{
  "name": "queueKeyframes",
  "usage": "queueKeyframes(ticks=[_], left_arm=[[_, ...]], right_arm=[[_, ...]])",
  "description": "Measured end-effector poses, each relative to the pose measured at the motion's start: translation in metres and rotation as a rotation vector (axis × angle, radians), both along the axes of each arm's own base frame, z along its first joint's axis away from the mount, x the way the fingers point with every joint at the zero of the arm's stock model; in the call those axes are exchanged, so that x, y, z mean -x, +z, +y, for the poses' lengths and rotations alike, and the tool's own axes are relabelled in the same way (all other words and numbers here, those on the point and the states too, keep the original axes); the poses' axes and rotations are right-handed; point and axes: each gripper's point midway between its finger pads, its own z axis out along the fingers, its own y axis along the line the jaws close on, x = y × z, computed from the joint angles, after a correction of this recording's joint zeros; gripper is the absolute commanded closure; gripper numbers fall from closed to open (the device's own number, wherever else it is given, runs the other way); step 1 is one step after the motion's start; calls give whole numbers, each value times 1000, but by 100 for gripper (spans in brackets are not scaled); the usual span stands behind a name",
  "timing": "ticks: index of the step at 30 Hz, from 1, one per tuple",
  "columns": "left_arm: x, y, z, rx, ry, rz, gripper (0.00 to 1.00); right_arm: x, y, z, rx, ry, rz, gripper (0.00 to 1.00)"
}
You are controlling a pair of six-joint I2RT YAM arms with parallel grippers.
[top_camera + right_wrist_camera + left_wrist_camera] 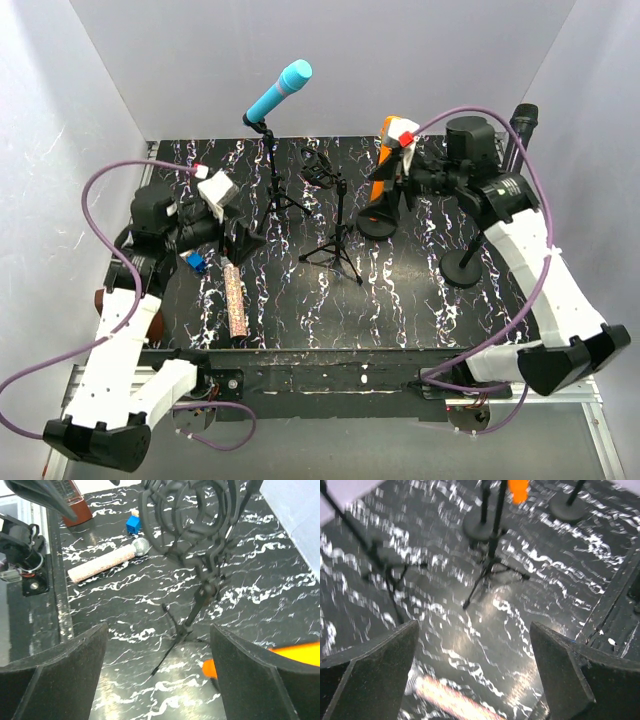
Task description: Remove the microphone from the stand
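A pink glitter microphone (236, 300) lies flat on the black marbled table, near its front left. It also shows in the right wrist view (102, 562) and as a blur in the left wrist view (451, 701). The black tripod stand (340, 245) with its empty ring mount (321, 168) stands mid-table, its mount close in front of the right wrist camera (194, 515). My left gripper (243, 243) hovers open high above the microphone's head end, with nothing between its fingers (372, 672). My right gripper (392, 190) is open and empty beside the stand, fingers (250, 675) wide apart.
A blue microphone (283, 88) sits on a tripod stand at the back. An orange microphone (384, 160) and a black one (522, 120) stand on round-base stands (462, 268) to the right. A small blue block (196, 262) lies by the left arm.
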Motion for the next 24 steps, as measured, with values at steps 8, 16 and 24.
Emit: queueKeyframes(ticks=[8, 16, 24], left_arm=[[-23, 46, -36, 63, -247, -68, 10], [-17, 45, -42, 55, -314, -94, 10], [-18, 55, -50, 76, -330, -126, 11]], right_arm=[[-49, -17, 31, 19, 28, -66, 16], [-66, -29, 54, 25, 71, -67, 28], [-56, -29, 72, 25, 124, -106, 46]])
